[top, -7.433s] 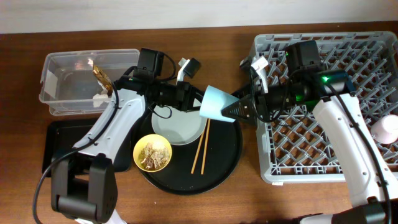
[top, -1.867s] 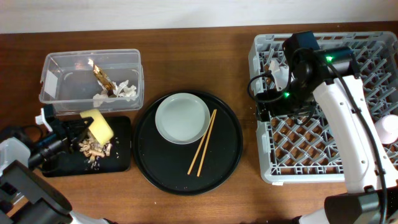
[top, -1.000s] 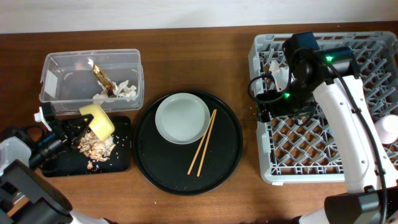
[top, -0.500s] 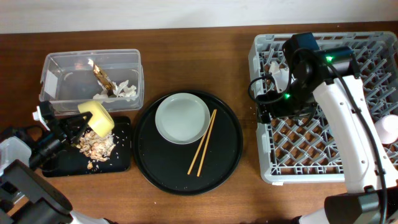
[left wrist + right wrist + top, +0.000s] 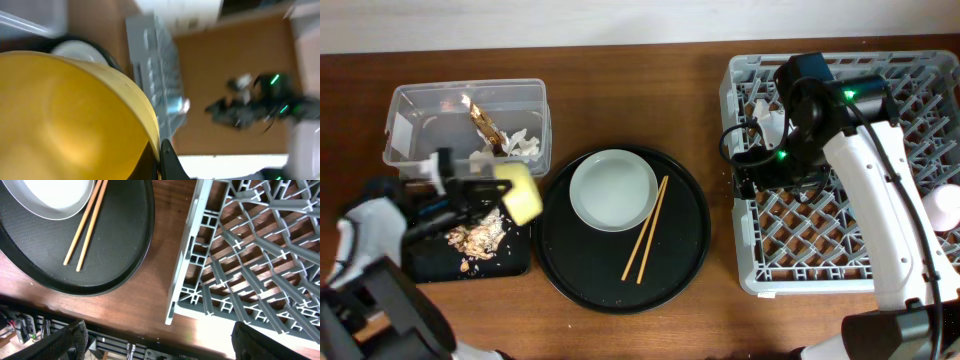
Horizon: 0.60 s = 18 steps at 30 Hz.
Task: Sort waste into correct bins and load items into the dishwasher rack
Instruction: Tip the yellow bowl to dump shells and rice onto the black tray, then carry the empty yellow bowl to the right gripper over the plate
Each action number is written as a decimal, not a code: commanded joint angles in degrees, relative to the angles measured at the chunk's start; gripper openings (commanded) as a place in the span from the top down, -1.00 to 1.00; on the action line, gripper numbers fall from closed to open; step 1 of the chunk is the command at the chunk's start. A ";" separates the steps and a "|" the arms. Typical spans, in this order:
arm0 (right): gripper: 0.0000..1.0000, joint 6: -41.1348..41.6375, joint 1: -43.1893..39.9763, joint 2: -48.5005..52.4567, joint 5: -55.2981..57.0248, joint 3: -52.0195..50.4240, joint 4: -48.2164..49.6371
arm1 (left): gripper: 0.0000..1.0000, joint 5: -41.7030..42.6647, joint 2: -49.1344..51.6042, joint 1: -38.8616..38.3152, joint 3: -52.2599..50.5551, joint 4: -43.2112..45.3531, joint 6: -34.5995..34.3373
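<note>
My left gripper (image 5: 496, 191) is shut on the small yellow bowl (image 5: 523, 192) and holds it tipped on its side above the right end of the shallow black tray bin (image 5: 420, 262). In the left wrist view the bowl (image 5: 65, 115) fills the frame's lower left, with both fingers (image 5: 162, 155) on its rim. Beige food scraps (image 5: 475, 238) lie in the black bin. The clear tub (image 5: 420, 125) holds the shiny wrapper (image 5: 485, 125) and white tissue (image 5: 523, 146). The plate (image 5: 613, 190) and chopsticks (image 5: 645, 228) lie on the round tray. My right gripper (image 5: 748, 175) is open and empty over the rack's (image 5: 850, 250) left edge.
The large round black tray (image 5: 680, 250) sits at the table's middle; it also shows in the right wrist view (image 5: 125, 245). A pink cup (image 5: 945, 205) stands at the rack's right edge. The light-blue cup is in the rack. Bare wood runs along the table's front.
My left gripper has swung right with the yellow bowl, from over the black bin's middle to its right end. The scraps have been tipped out of the bowl into the bin. The right arm has moved lower and opened its gripper wider.
</note>
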 commanded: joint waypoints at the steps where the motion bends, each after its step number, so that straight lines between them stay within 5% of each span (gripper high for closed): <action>1: -0.87 0.04 0.26 0.31 0.57 -0.20 -0.02 | 1.00 -11.80 -8.33 -9.94 4.22 1.29 -4.50; 5: -0.86 0.37 0.26 0.31 2.60 -0.20 -1.11 | 1.00 -31.61 -9.55 -27.41 7.76 11.41 -18.23; 10: -0.85 7.67 -2.10 0.31 13.35 -0.20 -3.67 | 0.99 -60.08 -8.52 -48.15 7.76 23.41 -27.63; 15: -0.87 7.63 -2.43 0.31 13.22 -0.20 -3.65 | 1.00 -71.63 -0.68 -58.14 7.76 25.94 -31.08; 18: -0.88 7.63 -2.43 0.31 13.25 -0.20 -3.61 | 0.99 -71.32 2.32 -58.80 7.76 26.75 -31.08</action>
